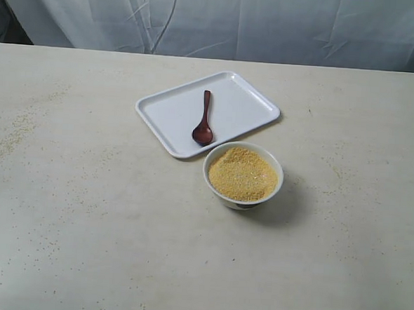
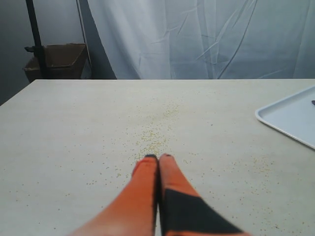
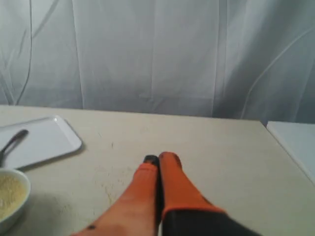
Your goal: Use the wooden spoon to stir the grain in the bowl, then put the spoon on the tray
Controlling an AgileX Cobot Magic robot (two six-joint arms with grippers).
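The dark wooden spoon (image 1: pixel 203 122) lies on the white tray (image 1: pixel 238 101), its oval bowl toward the tray's near edge. Right in front of the tray stands the white bowl (image 1: pixel 241 198), heaped with yellow grain (image 1: pixel 242 174). Neither gripper shows in the exterior view. My left gripper (image 2: pixel 158 158) is shut with nothing in it, over bare table sprinkled with loose grains; a corner of the tray (image 2: pixel 290 116) shows at that view's edge. My right gripper (image 3: pixel 158 159) is shut and empty too, apart from the bowl (image 3: pixel 11 200) and the tray (image 3: pixel 42 139) with the spoon (image 3: pixel 11 142).
Spilled grains (image 1: pixel 15 129) are scattered over the pale table (image 1: pixel 84 211), thickest at the far left. A white curtain (image 1: pixel 271 22) hangs behind the table's far edge. A dark stand with a brown box (image 2: pixel 59 56) sits beyond the table. A white surface (image 3: pixel 295 142) adjoins the table's side.
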